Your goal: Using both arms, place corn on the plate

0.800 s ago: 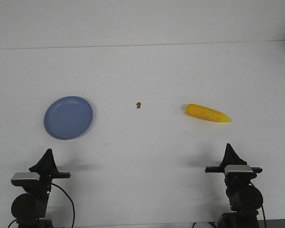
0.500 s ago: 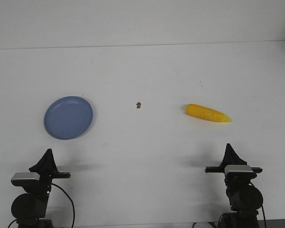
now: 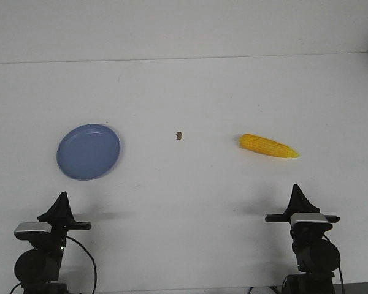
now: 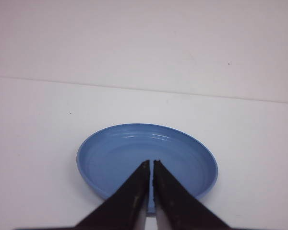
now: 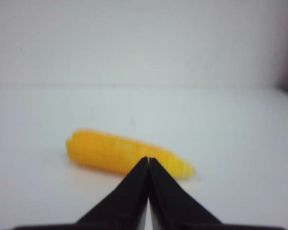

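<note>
The corn (image 3: 268, 146) is seen lying on the white table (image 3: 190, 92), right of centre, well apart from the empty plate (image 3: 88, 151) on the left. Both the left gripper (image 3: 62, 197) and the right gripper (image 3: 295, 190) are held clenched on nothing, near the table's front edge.

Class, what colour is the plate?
Periwinkle blue, plain; the plate shows best in the left wrist view.

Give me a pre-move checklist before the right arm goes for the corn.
1. Corn lies free on the table, nothing touching it: ok.
2. Right gripper lined up with corn: ok.
3. Right fingers open enough to take it: not ok, they are shut.
4. Plate bare and ready: ok.
5. Left gripper in front of plate, shut, holding nothing: ok.
6. Brown speck clear of corn and plate: ok.
</note>
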Controlling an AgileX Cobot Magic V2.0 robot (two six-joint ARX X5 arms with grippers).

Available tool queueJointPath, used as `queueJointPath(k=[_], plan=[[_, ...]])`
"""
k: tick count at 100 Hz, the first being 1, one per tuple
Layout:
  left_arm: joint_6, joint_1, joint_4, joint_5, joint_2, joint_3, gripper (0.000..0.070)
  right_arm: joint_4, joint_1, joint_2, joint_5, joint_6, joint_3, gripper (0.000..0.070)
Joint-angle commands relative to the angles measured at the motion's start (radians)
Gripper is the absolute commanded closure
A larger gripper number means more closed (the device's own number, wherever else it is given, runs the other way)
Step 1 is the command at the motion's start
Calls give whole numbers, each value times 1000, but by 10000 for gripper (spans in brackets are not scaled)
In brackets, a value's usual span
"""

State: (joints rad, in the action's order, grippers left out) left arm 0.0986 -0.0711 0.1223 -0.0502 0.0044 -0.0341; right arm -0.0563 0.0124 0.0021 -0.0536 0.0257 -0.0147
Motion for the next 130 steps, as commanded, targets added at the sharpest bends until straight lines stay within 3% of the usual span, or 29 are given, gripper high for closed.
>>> queueJointPath(k=[1, 15, 25, 55, 78, 103, 114, 130], plan=[[0, 1, 14, 1, -1, 2, 685, -60, 0, -1, -2, 6, 2, 700], [0, 1, 6, 1, -1, -34, 685, -143, 1, -1, 0, 8, 0, 700], [0, 1, -12, 1, 1, -79, 685, -124, 1, 0, 0, 32, -28, 700], [4, 1, -297, 0, 132, -390, 685, 176, 0, 96, -10, 51, -291, 700], [-11, 1, -565, -10, 367, -705, 685, 425, 1, 315, -26, 23, -577, 700], [-20, 1, -781, -10, 570, -922, 685, 711, 1, 567, -26, -2, -843, 700], [-19, 1, -877, -10, 650, -990, 685, 769, 1, 640, -24, 0, -901, 700], [-19, 1, -932, -10, 730, -1045, 685, 754, 2, 681, -22, 8, -911, 700]])
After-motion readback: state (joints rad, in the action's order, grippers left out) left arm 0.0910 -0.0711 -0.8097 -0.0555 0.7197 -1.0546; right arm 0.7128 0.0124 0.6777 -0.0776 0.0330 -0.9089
